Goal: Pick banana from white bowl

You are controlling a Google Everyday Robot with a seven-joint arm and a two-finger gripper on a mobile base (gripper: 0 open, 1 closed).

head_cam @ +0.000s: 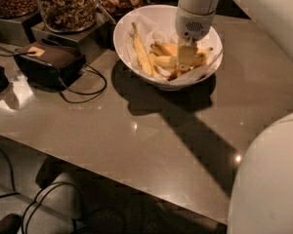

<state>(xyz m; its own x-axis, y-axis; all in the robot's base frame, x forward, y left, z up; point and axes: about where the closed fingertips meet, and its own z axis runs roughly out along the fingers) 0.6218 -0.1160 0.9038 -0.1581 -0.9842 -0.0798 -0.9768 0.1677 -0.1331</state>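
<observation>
Starting nearest, the robot's pale rounded body (271, 179) fills the near right corner, and its shadow runs across the brown desk (112, 130) toward the far side. At the left, a dark pouch (49, 62) with a small tag sits on the desk, and a black cable (88, 89) loops out from it. Beyond the shadow stands the white bowl (123, 45), lined with crumpled white paper (154, 23). The banana (142, 53) lies along the bowl's left side, dark stem tip pointing far, its near end against the shorter bananas (166, 61) heaped in the middle. The gripper (187, 56) hangs down inside the bowl over the right part of that heap, apart from the long banana; whether its jaws are apart or closed I cannot tell. Glass jars of nuts (68, 4) stand at the far left.

The banana should be light and fairly firm, yet easy to bruise, with smooth skin that may slip, and the loose paper beneath could shift. The thick middle looks the best place to hold, jaws across its width, squeezing gently, clear of the stem and the neighbouring fruit.
</observation>
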